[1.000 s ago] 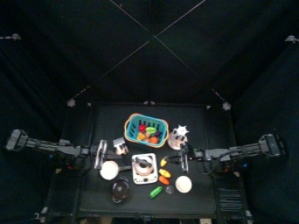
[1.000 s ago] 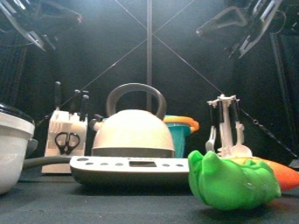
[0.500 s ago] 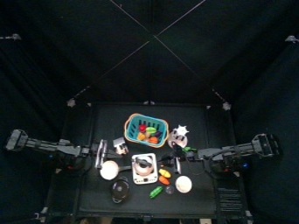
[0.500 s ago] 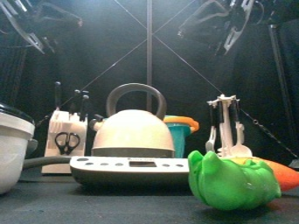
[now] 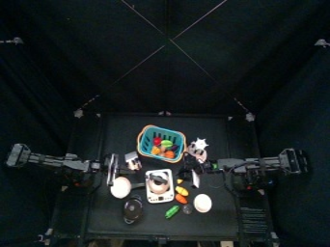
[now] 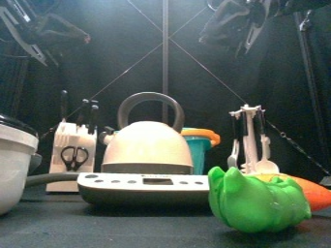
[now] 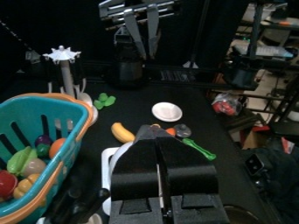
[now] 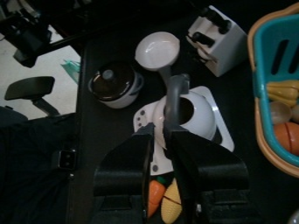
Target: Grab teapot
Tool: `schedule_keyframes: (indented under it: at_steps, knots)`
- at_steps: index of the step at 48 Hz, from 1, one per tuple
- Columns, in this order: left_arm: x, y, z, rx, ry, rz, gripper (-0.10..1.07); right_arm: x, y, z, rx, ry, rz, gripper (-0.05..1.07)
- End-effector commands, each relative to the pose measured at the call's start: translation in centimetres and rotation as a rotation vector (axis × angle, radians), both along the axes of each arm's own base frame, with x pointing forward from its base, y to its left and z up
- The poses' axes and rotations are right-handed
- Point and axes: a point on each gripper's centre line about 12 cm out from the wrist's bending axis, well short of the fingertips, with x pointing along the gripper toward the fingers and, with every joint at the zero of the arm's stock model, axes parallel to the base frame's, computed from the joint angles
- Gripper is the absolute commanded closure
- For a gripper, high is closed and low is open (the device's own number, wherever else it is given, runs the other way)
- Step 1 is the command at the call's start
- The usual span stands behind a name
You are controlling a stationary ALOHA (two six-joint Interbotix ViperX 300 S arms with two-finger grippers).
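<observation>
While the right arm swings inward: the right arm (image 5: 264, 166) now reaches further toward the middle of the table (image 5: 226, 130) than a second ago. From the front, its gripper has shifted only slightly toward the centre in the upper right corner, still high above everything.
Left arm: the left arm (image 5: 52, 161) sits at the table's left side much as before, resting.
Teapot: the teapot (image 6: 145, 140) stands upright on a flat toy cooktop near the middle of the table, in front of the basket (image 5: 158, 143), with its arched handle up and free. It has not moved.
Right gripper: the right gripper (image 8: 173, 140) looked pinched shut a second ago. Now its jaws stand partly apart with nothing between them, and the handle lies straight ahead in the wrist view.
Left gripper: the left gripper (image 7: 160, 140) has its jaws pressed together, only a thin seam showing, and it holds nothing.
Meaning for the task: the reach looks begun but not finished. The jaws are readied and lined up on the handle, yet well clear of it, so a descent and a closing remain.
Cut off: the front view crops both arms at its top edge, so only parts of the grippers show there.
Hidden: the left wrist view hides most of the teapot behind its own jaws. A green toy vegetable (image 6: 258, 201) blocks the cooktop's right end from the front.
Hard to make out: from above everything is tiny, so the gap between right gripper and handle cannot be judged. Only the front view shows the spout clearly.
</observation>
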Motion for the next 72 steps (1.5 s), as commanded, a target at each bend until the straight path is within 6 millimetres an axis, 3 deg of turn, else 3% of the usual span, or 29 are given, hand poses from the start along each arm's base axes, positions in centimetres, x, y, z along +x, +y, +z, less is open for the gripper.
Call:
schedule_keyframes:
  at_steps: [1,11,25,37,47,58,72]
  knots:
    - [0.4,0.3,1.1,0.012,-0.011,0.009,0.96,0.1,-0.3,2.0,0.003,-0.037,-0.007,0.43]
    - [0.3,0.3,0.4,-0.003,0.035,0.010,0.96,0.5,-0.7,2.8,0.008,-0.014,-0.010,0.43]
    - [0.0,0.1,-0.2,-0.041,0.053,0.010,0.96,2.4,-2.2,1.8,0.047,0.123,-0.114,0.43]
    - [-0.4,0.0,-0.4,-0.042,0.085,0.002,0.96,3.7,1.9,1.4,-0.100,0.237,-0.181,0.43]
    - [-0.5,0.0,-0.6,-0.036,0.094,0.000,0.96,4.6,5.5,-1.2,-0.114,0.173,-0.215,0.43]
    - [-0.4,0.4,-0.2,-0.019,0.083,0.016,0.96,5.2,5.7,-3.9,-0.099,0.140,-0.255,0.39]
    - [-0.6,0.6,-0.8,-0.018,0.099,0.026,0.96,6.5,5.8,-5.0,-0.137,0.134,-0.258,0.19]
